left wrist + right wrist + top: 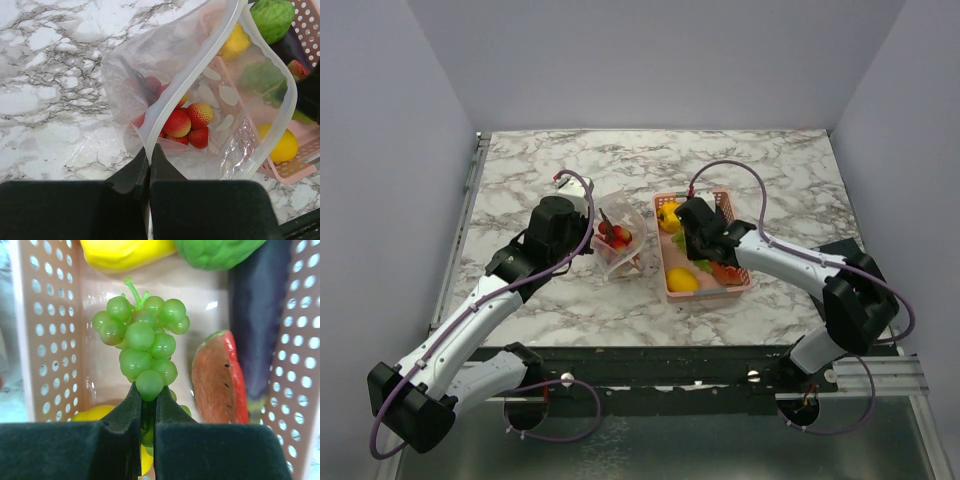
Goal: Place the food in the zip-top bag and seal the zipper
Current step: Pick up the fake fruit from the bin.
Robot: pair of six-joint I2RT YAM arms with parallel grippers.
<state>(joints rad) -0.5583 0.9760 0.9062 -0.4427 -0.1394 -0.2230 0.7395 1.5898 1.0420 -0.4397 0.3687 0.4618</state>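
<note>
The clear zip-top bag [620, 238] stands open left of the pink basket [737, 287]. My left gripper [149, 151] is shut on the bag's whitish zipper strip [197, 75] and holds the mouth open. Red strawberry-like pieces [186, 123] lie inside the bag. My right gripper [148, 396] is inside the basket [45, 330], shut on the lower end of a green grape bunch [142, 337]. Around it lie a yellow fruit [125, 252], a green fruit [215, 250], a dark purple eggplant [257, 315] and another yellow piece [95, 414].
A red watermelon slice [220, 375] lies right of the grapes in the basket. The basket's slotted walls close in on both sides of my right gripper. The bag is just clear of the basket's left wall [287, 172]. Marble table [520, 190] lies around both.
</note>
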